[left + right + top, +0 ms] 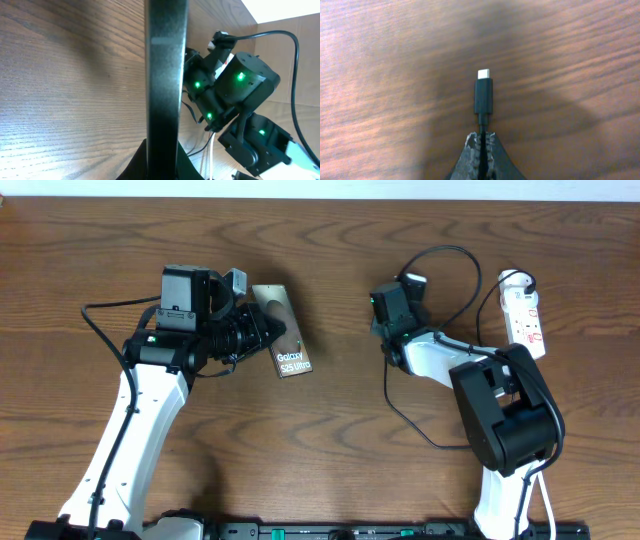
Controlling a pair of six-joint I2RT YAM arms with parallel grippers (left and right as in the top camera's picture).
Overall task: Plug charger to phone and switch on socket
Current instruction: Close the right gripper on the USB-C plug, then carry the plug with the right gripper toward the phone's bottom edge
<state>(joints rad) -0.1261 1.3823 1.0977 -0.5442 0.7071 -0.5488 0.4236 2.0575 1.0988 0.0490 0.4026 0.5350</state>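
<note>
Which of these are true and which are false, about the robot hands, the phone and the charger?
1. The left gripper holds the phone. True.
2. The charger is already plugged into the phone. False: its metal tip is bare and sticks out in front of the right gripper.
3. The right gripper pinches the charger's cable just behind the plug tip. True.
4. The socket lies next to the left gripper. False: it lies on the other side, by the right arm.
</note>
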